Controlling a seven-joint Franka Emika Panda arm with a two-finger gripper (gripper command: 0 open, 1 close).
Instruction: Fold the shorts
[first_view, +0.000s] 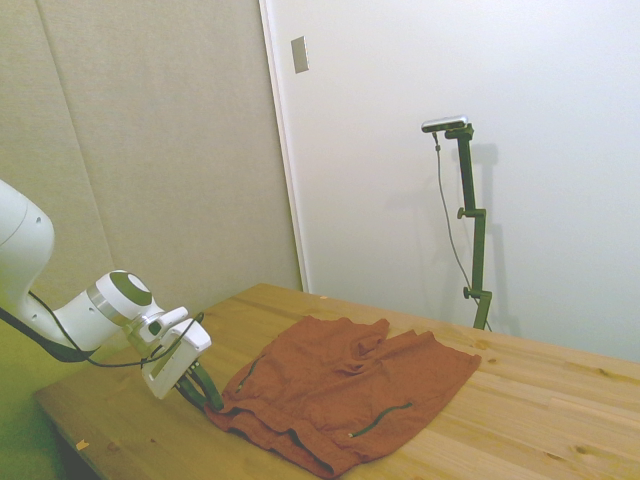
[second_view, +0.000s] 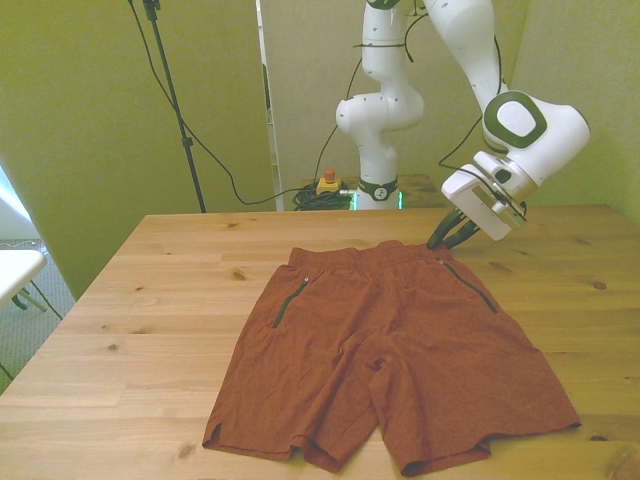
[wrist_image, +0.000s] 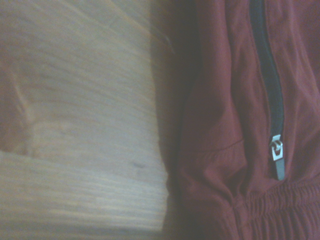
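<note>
Across the middle of the counter you have the shorts spread out flat, and they take up most of the near half of the wood. Their gathered waistband lies toward the robot's side, and the two legs point toward the near edge in the front view, with the hems close to that edge. You can see a dark zipper pocket on the front view's left half and another on the front view's right half, both running at a slant down from the waistband. From the side view the fabric shows a few raised wrinkles near its middle.

Your arm comes down at the waistband corner on the front view's right, and the gripper sits low at that corner, right at the edge of the cloth. Its dark fingers look close together, but you cannot tell from either view whether they are closed on the fabric or only near it.

Up close in the wrist view you get the dark zipper line with its small silver pull just beside the gathered band, and bare wood next to the cloth edge
</note>
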